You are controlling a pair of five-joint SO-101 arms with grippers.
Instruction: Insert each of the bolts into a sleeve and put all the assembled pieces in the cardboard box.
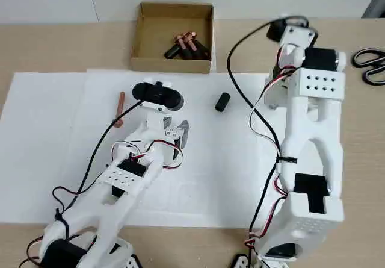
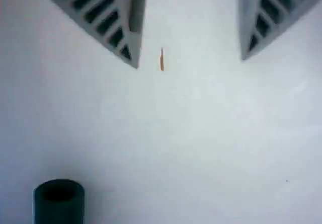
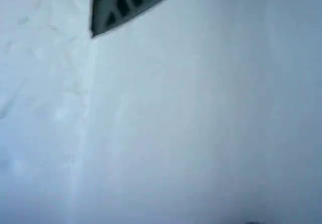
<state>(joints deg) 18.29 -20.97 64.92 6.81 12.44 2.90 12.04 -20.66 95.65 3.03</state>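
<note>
Lying in cardboard box [image 1: 171,65]: assembled pieces [image 1: 187,45]

White paper [image 3: 201,123], a faint seam [image 3: 83,133] running across it, light wrinkles to one side. Ribbed grey part of gripper [image 3: 132,0], pointed, its tip over the seam.

My high camera hangs above the near side of the bench [image 1: 36,45]. It looks down and away from the arm bases toward the cardboard box [image 1: 171,64] at the far edge, wide enough to take in both arms. The left wrist camera faces down onto the white paper [image 2: 201,148] from close by, looking out between the spread fingers [image 2: 115,27] of the left tool [image 2: 188,58]. Both views share the black sleeve [image 1: 223,102]. The right wrist camera sits closer still, facing the paper.
</note>
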